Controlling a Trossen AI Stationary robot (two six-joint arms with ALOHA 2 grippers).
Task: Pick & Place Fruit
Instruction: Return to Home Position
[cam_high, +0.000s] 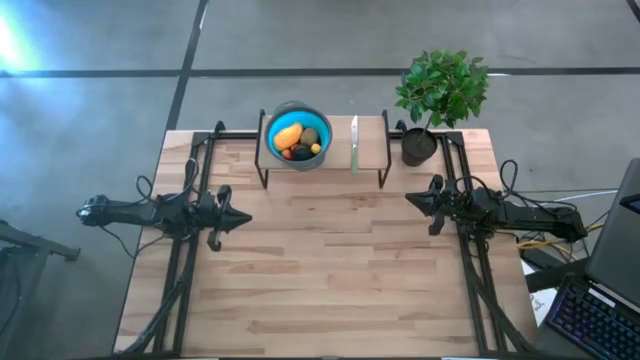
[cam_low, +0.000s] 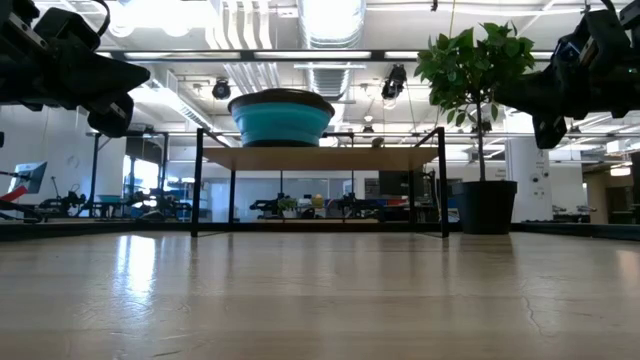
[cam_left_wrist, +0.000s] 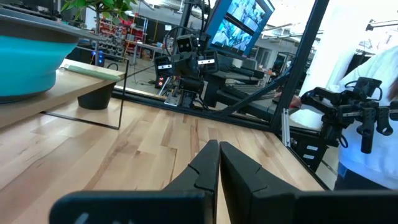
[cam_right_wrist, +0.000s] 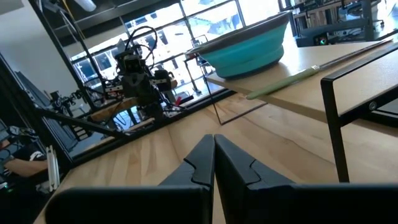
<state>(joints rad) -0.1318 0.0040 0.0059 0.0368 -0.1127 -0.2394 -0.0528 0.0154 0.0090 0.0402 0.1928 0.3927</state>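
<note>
The fruit (cam_high: 297, 140) lies heaped in the blue bowl (cam_high: 270, 125) on the shelf (cam_high: 372, 150); the pieces look light, smooth and apt to roll, so each is probably best pinched across its middle. The left end effector (cam_high: 243, 217) and the right end effector (cam_high: 410, 199) hang clenched and empty over the surface (cam_high: 330, 270).

The left arm (cam_high: 150, 211) lies level along the left side, and the left gripper (cam_high: 243, 217) points inward with its fingers (cam_left_wrist: 239, 171) pressed together. The right arm (cam_high: 520, 212) mirrors it on the right side. The right gripper (cam_high: 411, 199) points inward, fingers (cam_right_wrist: 193, 165) likewise pressed together. The two grippers face each other, well apart.
</note>
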